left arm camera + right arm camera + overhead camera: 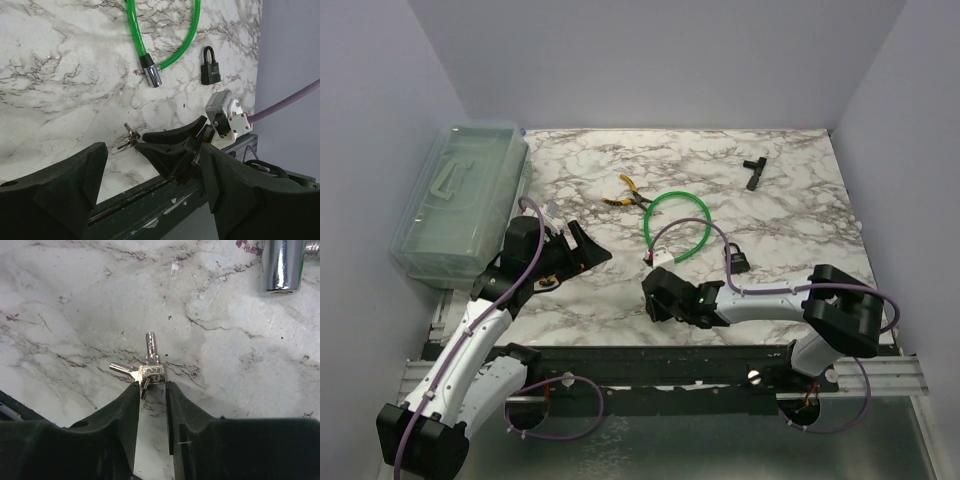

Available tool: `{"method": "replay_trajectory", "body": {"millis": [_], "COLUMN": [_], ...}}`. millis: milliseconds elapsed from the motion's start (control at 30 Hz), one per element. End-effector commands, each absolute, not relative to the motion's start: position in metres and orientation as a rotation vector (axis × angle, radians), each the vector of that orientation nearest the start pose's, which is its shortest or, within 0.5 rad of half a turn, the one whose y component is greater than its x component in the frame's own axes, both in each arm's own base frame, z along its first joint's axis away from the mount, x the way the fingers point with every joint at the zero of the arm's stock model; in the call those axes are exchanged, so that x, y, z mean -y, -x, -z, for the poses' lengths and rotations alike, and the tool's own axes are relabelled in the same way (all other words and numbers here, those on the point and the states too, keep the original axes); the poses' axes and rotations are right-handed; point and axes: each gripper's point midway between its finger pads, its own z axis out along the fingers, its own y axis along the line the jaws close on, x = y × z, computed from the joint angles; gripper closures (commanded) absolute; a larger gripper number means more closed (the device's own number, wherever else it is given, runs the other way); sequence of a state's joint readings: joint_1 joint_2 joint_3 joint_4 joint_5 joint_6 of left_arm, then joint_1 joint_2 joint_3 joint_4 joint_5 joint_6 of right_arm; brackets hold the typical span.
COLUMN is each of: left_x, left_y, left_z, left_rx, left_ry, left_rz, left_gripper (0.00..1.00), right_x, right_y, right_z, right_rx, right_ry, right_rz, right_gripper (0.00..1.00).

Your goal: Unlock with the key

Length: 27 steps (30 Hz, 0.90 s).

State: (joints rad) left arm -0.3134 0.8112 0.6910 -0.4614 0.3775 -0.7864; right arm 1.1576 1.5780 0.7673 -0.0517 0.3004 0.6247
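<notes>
A small bunch of silvery keys [150,367] lies on the marble table, also in the left wrist view [129,139]. My right gripper [152,385] sits low over the table, its jaws a narrow gap apart, with the key head right at its fingertips; I see no lift. It shows in the top view [655,295], where it hides the keys. The black padlock [740,260] lies shut to its right, also in the left wrist view [211,70]. My left gripper [575,250] is wide open and empty, raised at the left [152,150].
A green cable lock [678,225] loops on the table behind the right gripper, its chrome end [282,265] near the keys. Yellow-handled pliers [625,195], a black T-shaped tool [753,170] and a clear plastic box [460,200] lie farther back. A dark rail [650,365] runs along the front.
</notes>
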Motion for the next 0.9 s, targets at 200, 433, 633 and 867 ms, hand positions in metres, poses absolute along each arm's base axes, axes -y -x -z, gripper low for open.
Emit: {"method": "replay_trajectory", "body": {"millis": [200,433,633,867], "left_x": [0.168,0.167,0.168,0.167], "left_y": [-0.221,-0.221,-0.219,-0.219], "left_z": [-0.187,-0.187,-0.188,-0.187], "left_rx": [-2.259,-2.254,-2.25,-2.252], "left_ry": [0.29,0.291,0.284,0.289], "left_rz": [1.022,1.015,1.023,1.023], "left_gripper": [0.19,0.19,0.19,0.19], "right_x": [-0.328,-0.329,-0.324,-0.317], "right_y": [-0.169,-0.169,-0.169,-0.165], "right_z": [-0.019,-0.007,0.005,0.015], "right_rx": [-2.459,-2.507,-2.531,-2.55], "right_ry": [0.504,0.508,0.489,0.498], "right_rz": [-0.433,-0.374,-0.329,-0.315], "right_gripper": [0.59,0.59,0.72,0.99]}}
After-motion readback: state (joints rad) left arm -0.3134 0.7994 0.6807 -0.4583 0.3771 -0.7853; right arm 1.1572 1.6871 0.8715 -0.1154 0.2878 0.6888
